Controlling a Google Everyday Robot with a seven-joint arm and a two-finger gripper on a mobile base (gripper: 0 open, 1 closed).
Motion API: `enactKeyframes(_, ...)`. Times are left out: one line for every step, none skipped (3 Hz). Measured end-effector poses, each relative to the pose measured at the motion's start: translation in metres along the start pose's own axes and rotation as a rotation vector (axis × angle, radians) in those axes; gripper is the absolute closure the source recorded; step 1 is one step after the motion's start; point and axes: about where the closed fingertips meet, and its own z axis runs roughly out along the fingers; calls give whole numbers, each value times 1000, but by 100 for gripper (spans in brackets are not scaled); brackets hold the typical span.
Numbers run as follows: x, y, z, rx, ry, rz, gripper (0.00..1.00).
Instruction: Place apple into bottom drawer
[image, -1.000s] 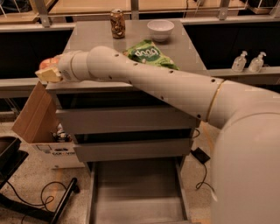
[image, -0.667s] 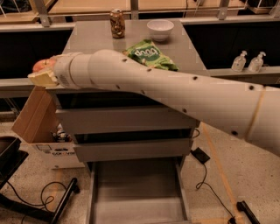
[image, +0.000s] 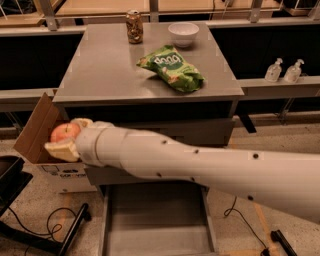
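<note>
My gripper (image: 64, 136) is at the left of the cabinet, level with its upper drawers, shut on the red-orange apple (image: 64, 132). The apple sits between the pale fingers (image: 61, 150), in front of a cardboard box. The white arm reaches in from the lower right across the cabinet front. The bottom drawer (image: 155, 220) is pulled open below the arm, a grey tray with low side walls and a bare floor. The apple is up and to the left of the drawer.
A cardboard box (image: 37, 129) stands left of the cabinet. On the grey tabletop (image: 100, 75) are a can (image: 134, 26), a white bowl (image: 183, 34) and a green chip bag (image: 172, 69). Two sanitizer bottles (image: 283, 70) stand at the right. Cables and a black base lie on the floor at the left.
My gripper has carried the apple down from tabletop level to the level of the upper drawers, beside the cardboard box. The arm now crosses lower, over the cabinet front.
</note>
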Motion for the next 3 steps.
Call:
enactKeyframes(97,-4,-30,32,53,96,100)
enactKeyframes(179,-10,-58,69,111,174,100)
enactKeyframes(179,-10,-58,69,111,174,100)
